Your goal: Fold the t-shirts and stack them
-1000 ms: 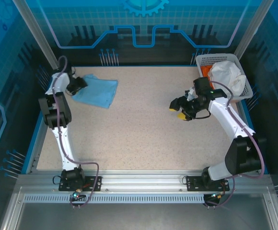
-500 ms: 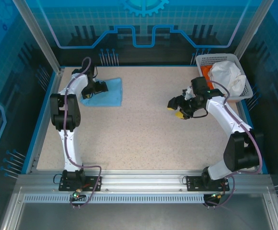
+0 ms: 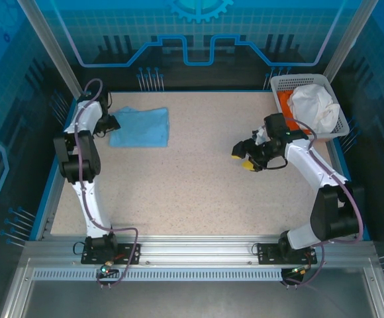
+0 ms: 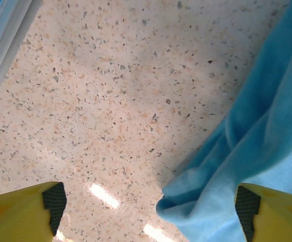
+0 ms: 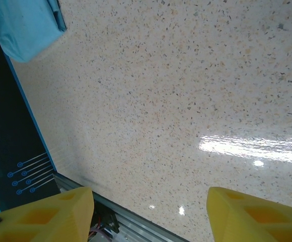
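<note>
Left hand (image 3: pixel 110 123) just beside the light blue t-shirt (image 3: pixel 142 127), at its 9 o'clock
Both hands are spread apart and empty; the shirt lies at the tabletop's (image 3: pixel 192 192) 11 o'clock, long axis 9-to-3; the white t-shirt (image 3: pixel 318 106) in the basket (image 3: pixel 298 79) sits at 1 o'clock of the nearer right hand (image 3: pixel 246 157)

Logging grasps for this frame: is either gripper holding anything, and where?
Nothing is held: left gripper open beside the blue t-shirt, right gripper open above the table.
</note>
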